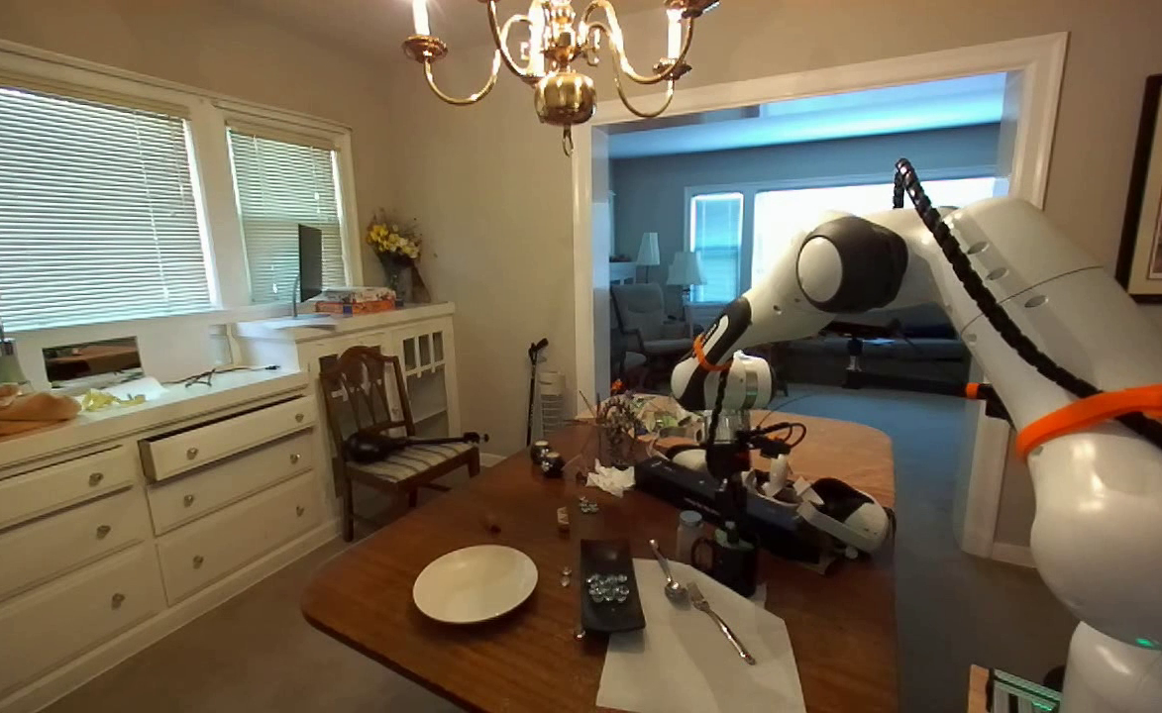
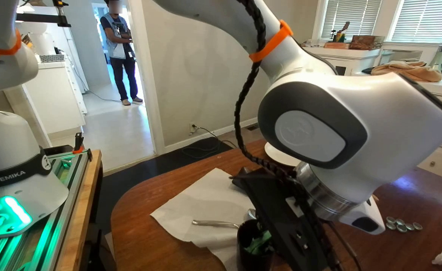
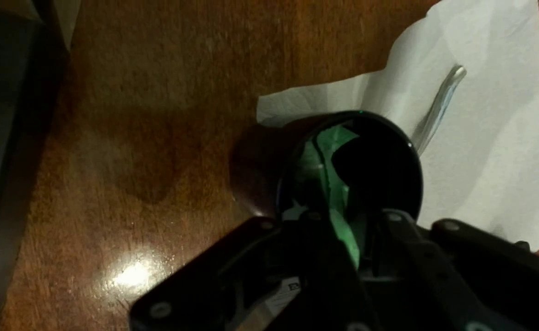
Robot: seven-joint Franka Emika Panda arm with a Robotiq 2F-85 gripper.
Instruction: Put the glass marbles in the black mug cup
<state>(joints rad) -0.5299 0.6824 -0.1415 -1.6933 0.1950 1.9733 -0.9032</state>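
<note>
The hand [image 3: 353, 217] points down over the mouth of the black mug [image 3: 269, 165], its dark fingers covering part of the rim in the wrist view. A narrow gap shows between the fingertips, and some green material [image 3: 331, 142] inside the mug runs into it; whether the fingers pinch that material or merely stand on either side of it, I cannot tell. The mug is upright and overlaps a torn corner of the white paper [image 1: 694, 668]. In an exterior view, the glass marbles [image 1: 608, 589] lie clumped in the black tray [image 1: 612, 620], with the spoon [image 1: 676, 591] and fork [image 1: 724, 622] on the paper between tray and mug. Another bunch of marbles [image 2: 401, 227] rests directly on the table [image 1: 372, 599], near a crumpled white tissue [image 1: 610, 479], in both exterior views. A white plate [image 1: 475, 584] sits on the tray's side away from the mug, and a clear jar [image 1: 688, 540] stands near the mug. In an exterior view, a person [image 2: 118, 52] stands in a doorway.
</note>
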